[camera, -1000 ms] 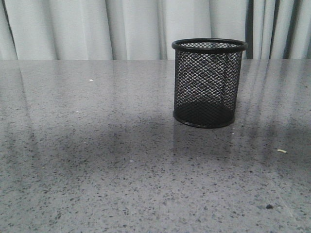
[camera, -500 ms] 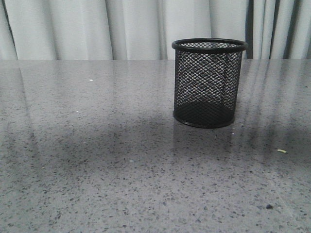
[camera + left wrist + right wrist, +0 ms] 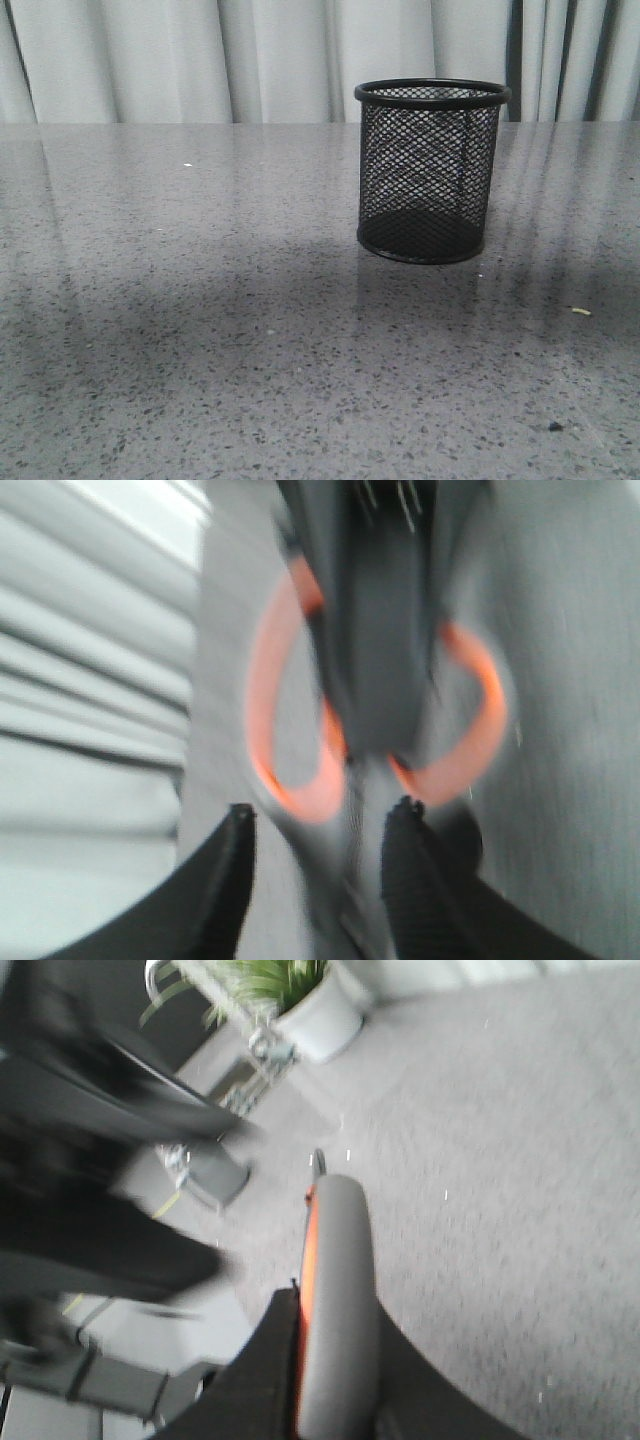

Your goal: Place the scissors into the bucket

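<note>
Right gripper (image 3: 330, 1380) jaws clamp scissors (image 3: 335, 1300); left gripper (image 3: 320, 820) jaws spread.

The bucket (image 3: 432, 170) is made of black wire mesh, closed by a smooth solid rim and base. A polished, speckled grey stone-like table (image 3: 200, 330) is seen, faintly reflective. Pale cloth curtains (image 3: 200, 60) are hung behind. The scissors (image 3: 375, 680) are finished in matt grey plastic with orange lining.

Both wrist views are smeared: the scissors (image 3: 375, 695) show blurred blades (and orange loops), a tip visible in the right view.
</note>
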### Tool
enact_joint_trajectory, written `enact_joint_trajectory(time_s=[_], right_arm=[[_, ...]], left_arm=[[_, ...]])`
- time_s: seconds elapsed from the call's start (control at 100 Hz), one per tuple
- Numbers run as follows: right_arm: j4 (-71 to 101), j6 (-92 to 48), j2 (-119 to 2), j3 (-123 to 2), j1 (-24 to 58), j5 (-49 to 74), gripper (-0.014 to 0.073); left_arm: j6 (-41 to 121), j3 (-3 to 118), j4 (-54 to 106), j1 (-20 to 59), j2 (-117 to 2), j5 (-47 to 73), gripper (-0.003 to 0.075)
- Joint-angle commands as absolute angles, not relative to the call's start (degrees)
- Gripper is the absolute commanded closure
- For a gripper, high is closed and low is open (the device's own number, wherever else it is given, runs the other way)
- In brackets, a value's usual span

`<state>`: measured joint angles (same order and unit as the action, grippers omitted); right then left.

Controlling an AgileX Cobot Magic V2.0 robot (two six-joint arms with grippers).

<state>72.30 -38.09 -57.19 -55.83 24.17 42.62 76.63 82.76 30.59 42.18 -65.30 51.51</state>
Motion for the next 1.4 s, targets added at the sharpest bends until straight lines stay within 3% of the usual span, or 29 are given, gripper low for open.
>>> enact_joint_trajectory(time_s=[0.0,0.15,0.29,0.5,0.63,0.94,1.08,1.39], right_arm=[[73.28,-38.97,-57.84,-57.60,24.26,42.66,0.0653],[68.91,-38.97,-58.06,-59.50,23.54,43.88,0.0653],[63.90,-36.76,-57.95,-65.49,19.50,52.75,0.0653],[55.11,-32.53,-57.95,-75.99,12.16,63.60,0.0653],[48.38,-32.19,-57.95,-80.88,10.61,67.66,0.0653],[30.54,-23.37,-59.00,-86.05,10.61,68.08,0.0653],[28.79,-22.79,-61.23,-87.60,10.61,72.91,0.0653],[21.77,-21.12,-62.06,-87.60,10.72,74.04,0.0653]], left_arm=[[72.01,84.62,35.61,42.47,-61.02,45.89,0.0360],[63.98,84.62,37.26,42.47,-54.20,47.49,0.0483],[54.79,84.62,37.16,42.47,-45.65,49.54,0.0741],[37.73,84.00,21.53,41.72,-36.01,56.00,0.0740],[28.11,77.66,12.05,37.69,-31.08,57.81,0.0740],[28.08,63.28,13.67,26.81,-20.35,51.04,0.0740],[28.08,60.33,14.17,25.92,-19.73,45.48,0.0740],[28.08,59.47,18.38,25.92,-19.64,48.43,0.0740]])
